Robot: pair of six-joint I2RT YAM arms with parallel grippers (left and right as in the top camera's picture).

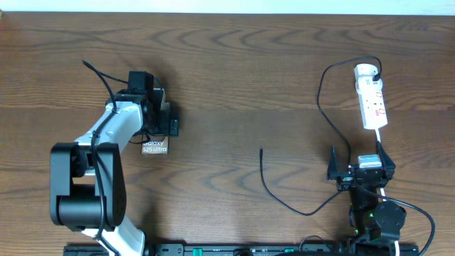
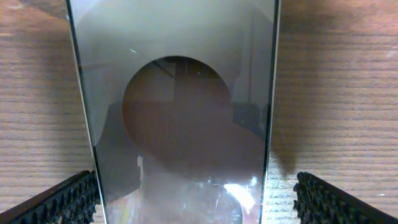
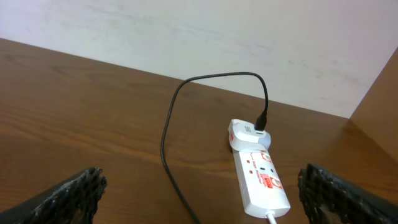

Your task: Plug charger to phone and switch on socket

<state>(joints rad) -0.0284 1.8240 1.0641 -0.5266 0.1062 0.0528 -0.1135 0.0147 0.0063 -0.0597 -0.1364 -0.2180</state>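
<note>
Wooden table (image 1: 234,85) holds phone (image 1: 154,147), charger (image 1: 261,165), socket (image 1: 372,103).

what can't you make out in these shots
- Phone, overhead: left arm covers all but the lettered end.
- Phone port, left wrist: frame edges cut off both ends.
- Socket switch, overhead and right wrist: too small.
- Charger tip, overhead: too small.

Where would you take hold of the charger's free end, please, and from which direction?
Probably just behind the charger plug tip, coming straight down from above with the jaws closing across the cable. That stretch lies flat and nearly straight on the bare table, apart from the phone and the socket, so the tip stays free for plugging in.
</note>
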